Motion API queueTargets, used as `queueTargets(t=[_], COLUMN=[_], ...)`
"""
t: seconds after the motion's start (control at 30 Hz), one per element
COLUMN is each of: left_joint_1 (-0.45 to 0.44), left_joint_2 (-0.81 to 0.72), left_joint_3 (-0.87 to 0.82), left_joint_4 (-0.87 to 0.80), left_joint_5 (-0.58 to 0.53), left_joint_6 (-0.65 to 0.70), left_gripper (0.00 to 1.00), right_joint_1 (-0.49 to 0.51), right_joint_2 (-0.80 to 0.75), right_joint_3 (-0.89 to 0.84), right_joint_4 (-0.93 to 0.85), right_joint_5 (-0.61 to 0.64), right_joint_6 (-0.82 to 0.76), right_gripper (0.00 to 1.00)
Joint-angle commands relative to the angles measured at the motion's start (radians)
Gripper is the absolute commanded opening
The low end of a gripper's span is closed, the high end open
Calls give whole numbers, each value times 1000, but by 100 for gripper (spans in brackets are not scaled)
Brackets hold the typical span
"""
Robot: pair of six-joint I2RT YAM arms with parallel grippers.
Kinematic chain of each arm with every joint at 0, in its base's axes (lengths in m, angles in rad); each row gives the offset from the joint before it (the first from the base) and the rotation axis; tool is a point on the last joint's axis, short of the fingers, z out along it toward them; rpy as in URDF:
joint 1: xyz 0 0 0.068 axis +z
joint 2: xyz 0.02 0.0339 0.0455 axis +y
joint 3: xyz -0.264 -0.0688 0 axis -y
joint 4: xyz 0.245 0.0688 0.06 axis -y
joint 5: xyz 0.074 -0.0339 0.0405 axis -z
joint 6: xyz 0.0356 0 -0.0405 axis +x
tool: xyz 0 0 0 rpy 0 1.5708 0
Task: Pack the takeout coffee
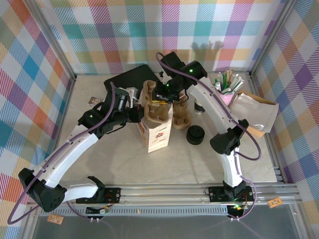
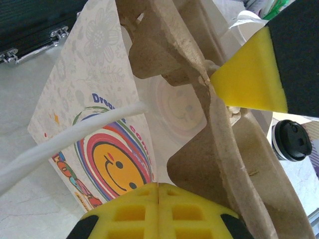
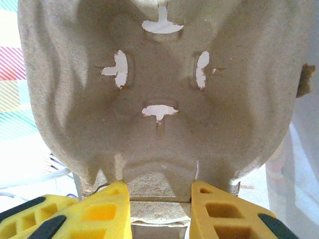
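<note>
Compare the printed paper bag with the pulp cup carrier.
The bag is white with a colourful smiley print; the carrier is plain brown pulp. The bag stands upright on the table, its rim pinched by the left gripper; the carrier sits on edge in the bag's mouth, held by the right gripper. Both are paper packaging.

We see a printed paper bag point(image 1: 158, 135) standing upright just on the near side of the right tool point(image 1: 158, 97), with a pulp carrier point(image 1: 155, 113) poking from its mouth. Right of that tool stands a pink cup of sticks point(image 1: 227, 92) and, nearer, a stack of black lids point(image 1: 196, 134). Left of it a black case point(image 1: 128, 79) lies on the surface point(image 1: 124, 159).
</note>
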Motion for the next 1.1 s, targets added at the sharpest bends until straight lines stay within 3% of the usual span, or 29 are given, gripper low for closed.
queueTargets(t=[0.0, 0.4, 1.07], left_joint_1=[-1, -1, -1], left_joint_2=[-22, -42, -42], left_joint_3=[-17, -29, -33], left_joint_4=[20, 2, -12], left_joint_5=[8, -18, -23], left_joint_6=[17, 83, 133], left_gripper=[0, 0, 0], right_joint_1=[-1, -24, -72], right_joint_2=[-53, -58, -112], right_joint_3=[-25, -34, -127], right_joint_4=[77, 124, 194], right_joint_5=[-41, -199, -287], right_joint_6=[71, 171, 245], right_gripper=[20, 20, 19])
